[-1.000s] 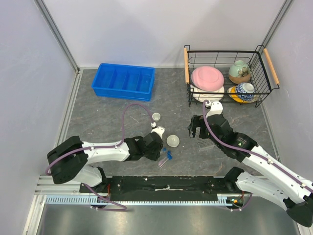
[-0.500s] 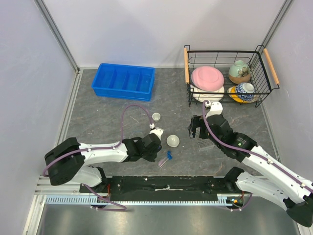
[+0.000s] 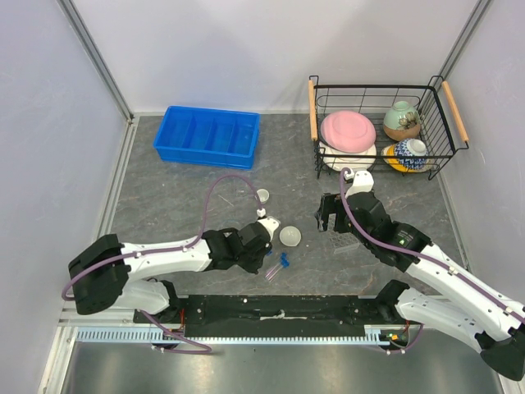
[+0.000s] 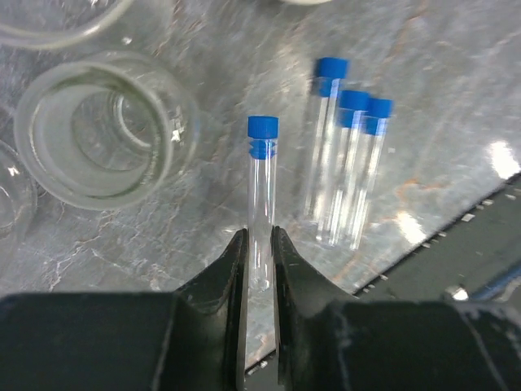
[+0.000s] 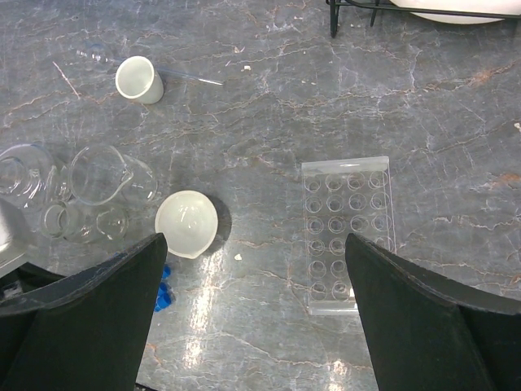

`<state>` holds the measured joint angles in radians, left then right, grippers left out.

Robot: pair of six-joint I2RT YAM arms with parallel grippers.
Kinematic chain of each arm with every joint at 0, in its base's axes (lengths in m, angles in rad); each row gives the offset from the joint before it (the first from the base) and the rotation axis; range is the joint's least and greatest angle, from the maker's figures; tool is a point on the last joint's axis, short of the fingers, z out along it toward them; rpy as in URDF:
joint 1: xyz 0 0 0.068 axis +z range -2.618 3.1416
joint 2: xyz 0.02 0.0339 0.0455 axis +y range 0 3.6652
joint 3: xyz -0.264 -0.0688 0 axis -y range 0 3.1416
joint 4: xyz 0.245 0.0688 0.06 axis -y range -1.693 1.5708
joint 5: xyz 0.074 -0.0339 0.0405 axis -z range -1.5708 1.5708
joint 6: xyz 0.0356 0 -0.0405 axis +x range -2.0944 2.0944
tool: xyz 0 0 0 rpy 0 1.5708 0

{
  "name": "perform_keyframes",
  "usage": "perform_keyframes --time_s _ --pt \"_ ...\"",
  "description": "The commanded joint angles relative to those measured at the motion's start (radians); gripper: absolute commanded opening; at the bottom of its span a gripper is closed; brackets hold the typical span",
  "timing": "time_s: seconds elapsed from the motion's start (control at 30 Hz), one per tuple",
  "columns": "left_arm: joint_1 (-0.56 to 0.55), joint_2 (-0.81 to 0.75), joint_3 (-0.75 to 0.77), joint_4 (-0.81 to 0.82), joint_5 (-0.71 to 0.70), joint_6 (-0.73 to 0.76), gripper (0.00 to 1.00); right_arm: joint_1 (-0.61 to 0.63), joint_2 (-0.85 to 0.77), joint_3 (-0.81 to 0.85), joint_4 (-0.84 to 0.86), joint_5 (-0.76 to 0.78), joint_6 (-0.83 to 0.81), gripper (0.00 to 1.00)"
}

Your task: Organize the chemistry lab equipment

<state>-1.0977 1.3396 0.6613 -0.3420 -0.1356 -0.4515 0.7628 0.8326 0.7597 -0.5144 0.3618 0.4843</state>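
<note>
My left gripper point(image 4: 259, 244) is shut on the lower end of a clear tube with a blue cap point(image 4: 261, 187), held low over the table. Three more blue-capped tubes point(image 4: 346, 171) lie side by side just right of it. A clear glass beaker point(image 4: 102, 130) stands to its left. In the top view the left gripper point(image 3: 264, 232) sits beside the white round dish point(image 3: 289, 235). My right gripper point(image 5: 256, 244) hangs open and holds nothing, above bare table between the white dish point(image 5: 186, 223) and the clear plastic rack point(image 5: 348, 232).
A small white cup point(image 5: 138, 79) and clear glassware point(image 5: 106, 175) stand left of the dish. A blue bin point(image 3: 208, 135) sits at the back left. At the back right, a wire basket point(image 3: 314, 111) holds a pink plate point(image 3: 348, 130) and patterned bowls point(image 3: 402, 119).
The left jaws have closed onto the blue-capped tube. The left arm shifted slightly. The right arm has not moved.
</note>
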Motion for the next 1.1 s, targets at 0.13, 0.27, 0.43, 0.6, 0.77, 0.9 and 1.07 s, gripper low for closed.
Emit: perform_keyframes --time_s 0.13,0.27,0.43,0.6,0.77,0.9,1.07 --pt "-0.022 -0.111 0.159 -0.096 0.131 0.091 0.02 0.000 -0.010 0.035 -0.013 -0.011 0.004 0.98" --pt "-0.024 -0.164 0.231 -0.141 0.235 0.114 0.02 0.000 -0.033 0.081 -0.058 -0.047 -0.026 0.98" --pt "-0.022 -0.233 0.282 -0.103 0.385 0.157 0.02 0.000 -0.140 0.119 -0.090 -0.252 -0.055 0.98" --pt "-0.021 -0.250 0.264 0.029 0.562 0.189 0.02 0.000 -0.226 0.153 -0.101 -0.538 -0.043 0.95" --pt "-0.021 -0.261 0.233 0.153 0.730 0.201 0.02 0.001 -0.265 0.170 -0.102 -0.722 -0.001 0.89" --pt "-0.021 -0.272 0.213 0.253 0.817 0.203 0.02 0.001 -0.280 0.144 -0.088 -0.796 0.030 0.84" --pt "-0.018 -0.298 0.198 0.308 0.883 0.209 0.02 0.000 -0.308 0.106 -0.047 -0.846 0.063 0.80"
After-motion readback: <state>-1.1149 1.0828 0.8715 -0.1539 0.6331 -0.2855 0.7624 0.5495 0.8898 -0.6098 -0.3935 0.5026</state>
